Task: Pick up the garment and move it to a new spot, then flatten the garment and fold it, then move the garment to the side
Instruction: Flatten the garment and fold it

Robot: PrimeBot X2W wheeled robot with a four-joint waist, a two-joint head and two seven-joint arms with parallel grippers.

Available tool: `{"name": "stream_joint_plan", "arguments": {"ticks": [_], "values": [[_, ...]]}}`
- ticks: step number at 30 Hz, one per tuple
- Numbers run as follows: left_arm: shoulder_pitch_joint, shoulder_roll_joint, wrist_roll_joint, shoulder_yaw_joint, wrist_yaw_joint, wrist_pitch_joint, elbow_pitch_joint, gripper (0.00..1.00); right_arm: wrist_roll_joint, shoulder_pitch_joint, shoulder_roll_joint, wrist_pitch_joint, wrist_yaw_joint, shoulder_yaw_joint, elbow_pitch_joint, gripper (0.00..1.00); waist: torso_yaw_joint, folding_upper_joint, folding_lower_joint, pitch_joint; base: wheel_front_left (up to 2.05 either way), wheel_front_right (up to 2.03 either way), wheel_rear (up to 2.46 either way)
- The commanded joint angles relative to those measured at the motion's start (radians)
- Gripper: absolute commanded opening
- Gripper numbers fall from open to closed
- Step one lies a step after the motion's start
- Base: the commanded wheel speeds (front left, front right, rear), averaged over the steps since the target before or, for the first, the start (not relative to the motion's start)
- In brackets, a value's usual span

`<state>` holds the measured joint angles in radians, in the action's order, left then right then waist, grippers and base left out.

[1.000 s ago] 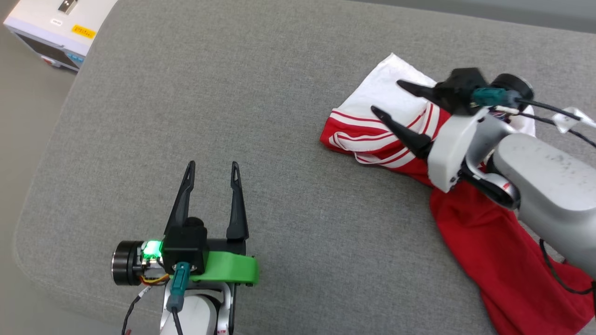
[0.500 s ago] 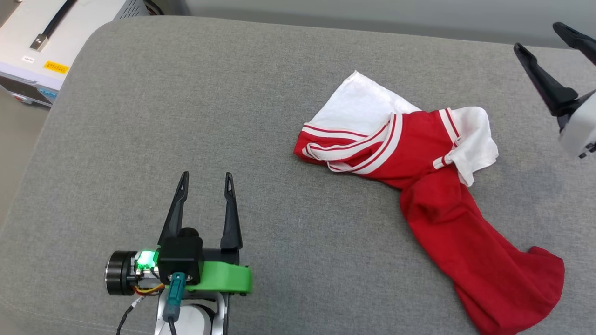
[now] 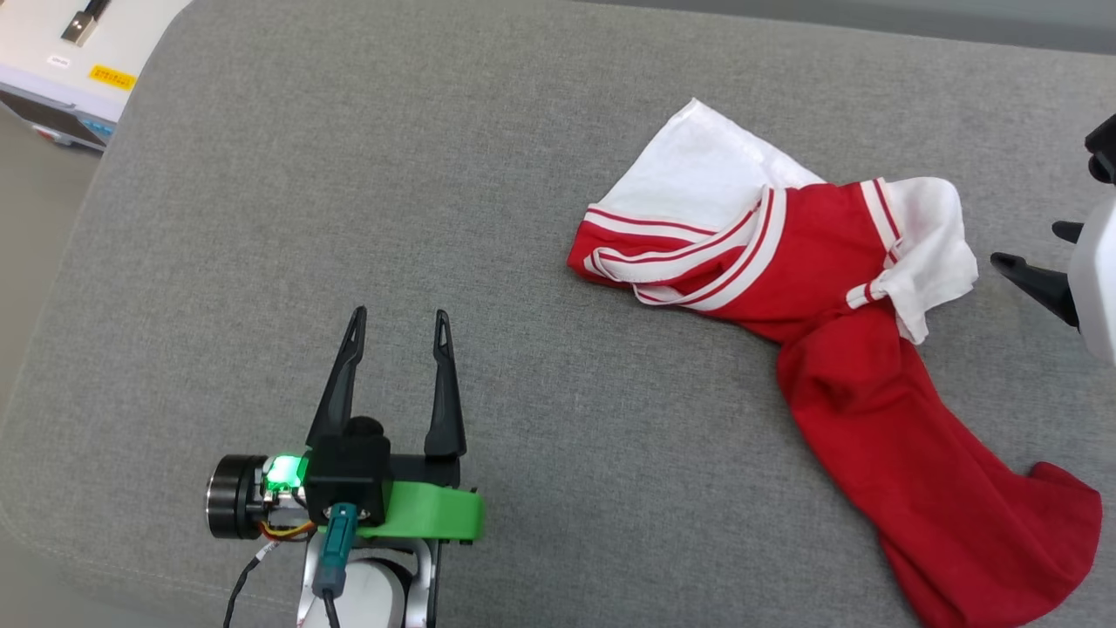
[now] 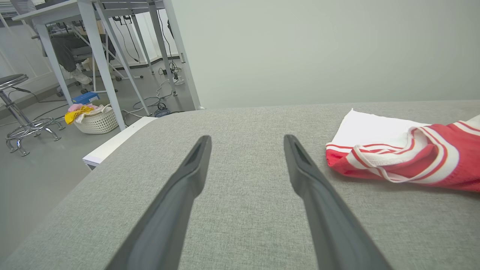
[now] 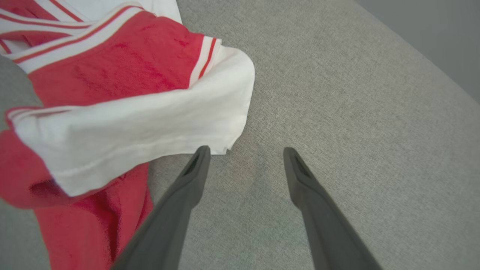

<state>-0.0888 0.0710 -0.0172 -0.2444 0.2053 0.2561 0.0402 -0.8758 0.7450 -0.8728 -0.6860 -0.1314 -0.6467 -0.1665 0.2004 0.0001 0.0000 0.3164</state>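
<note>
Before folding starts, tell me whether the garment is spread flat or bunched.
Bunched: the garment lies twisted on the grey cushion, one white sleeve crumpled over the red body.

Work surface is a grey woven upholstered pad [image 3: 349,218] with a rounded edge. I note even lighting and soft shadows. Off its far left corner sits a white instrument box [image 3: 52,52] with a yellow label.

Left wrist view, as I read it:
- plain pale wall [image 4: 318,48] behind the pad
- smooth grey floor [image 4: 37,176]
- white-legged table [image 4: 101,63]
- stool [image 4: 10,80] on a chrome base
- white basket [image 4: 96,122] holding yellow and pink cloth, beside a table leg
- loose cables [image 4: 162,111] on the floor near the wall
</note>
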Motion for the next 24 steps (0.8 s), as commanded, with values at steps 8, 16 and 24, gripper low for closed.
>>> {"name": "stream_joint_plan", "arguments": {"ticks": [8, 16, 24], "values": [[-0.062, -0.009, -0.004, -0.01, -0.002, 0.006, 0.005, 1.0, 0.076, 0.061, 0.067, -0.052, 0.001, -0.076, -0.124, 1.0, 0.056, -0.0001, 0.0, 0.115, 0.0, 0.0, 0.0], [-0.076, -0.014, -0.006, -0.008, 0.005, 0.006, -0.002, 1.0, 0.051, 0.029, 0.076, -0.031, 0.001, -0.212, -0.203, 0.0, 0.056, -0.0001, 0.0, 0.122, 0.0, 0.0, 0.0], [-0.067, -0.014, 0.002, -0.001, 0.0, 0.006, -0.012, 1.0, 0.036, 0.057, 0.058, 0.185, 0.001, -0.166, -0.173, 0.0, 0.024, -0.0001, 0.0, 0.071, 0.0, 0.0, 0.0]]}}
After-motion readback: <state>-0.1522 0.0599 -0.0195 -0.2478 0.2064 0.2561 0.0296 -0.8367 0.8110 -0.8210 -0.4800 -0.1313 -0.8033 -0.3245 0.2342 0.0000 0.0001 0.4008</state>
